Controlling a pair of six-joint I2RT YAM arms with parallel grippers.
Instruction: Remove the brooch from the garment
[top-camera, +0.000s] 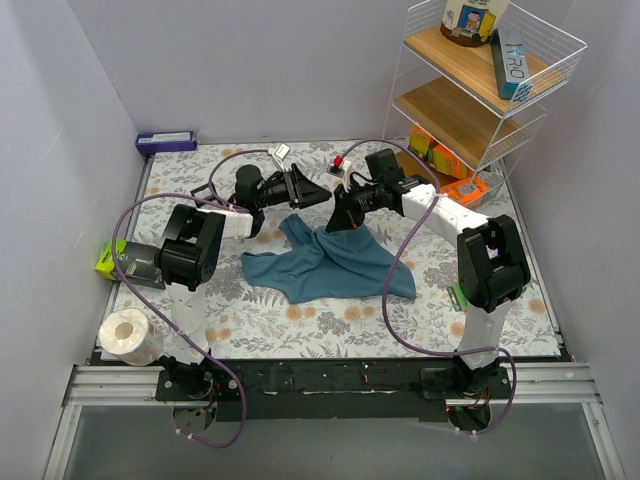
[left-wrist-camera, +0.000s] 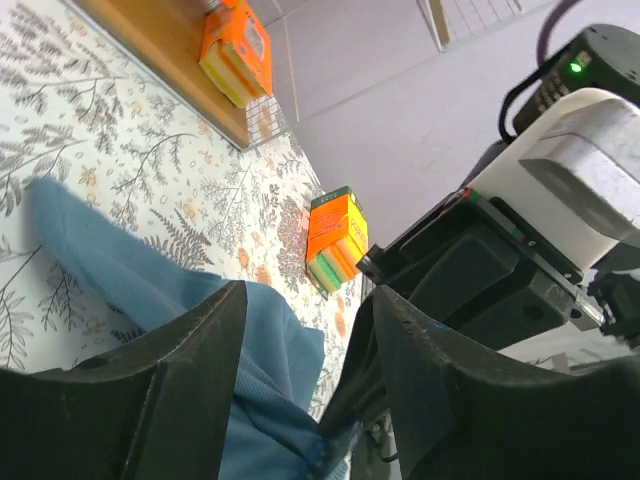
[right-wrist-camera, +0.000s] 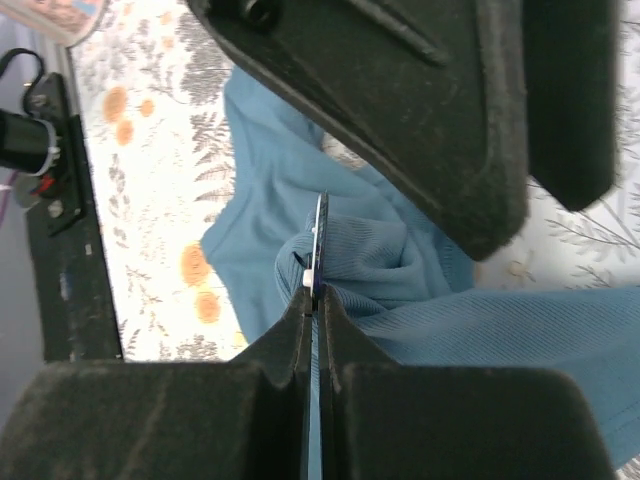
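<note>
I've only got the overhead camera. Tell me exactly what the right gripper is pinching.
Observer: The right gripper is shut on the brooch, which stands edge-on just past its fingertips.
Operator: Now report the left gripper's jaws.
Observer: The left gripper is open. Its own camera shows the shirt through the gap between the fingers.
</note>
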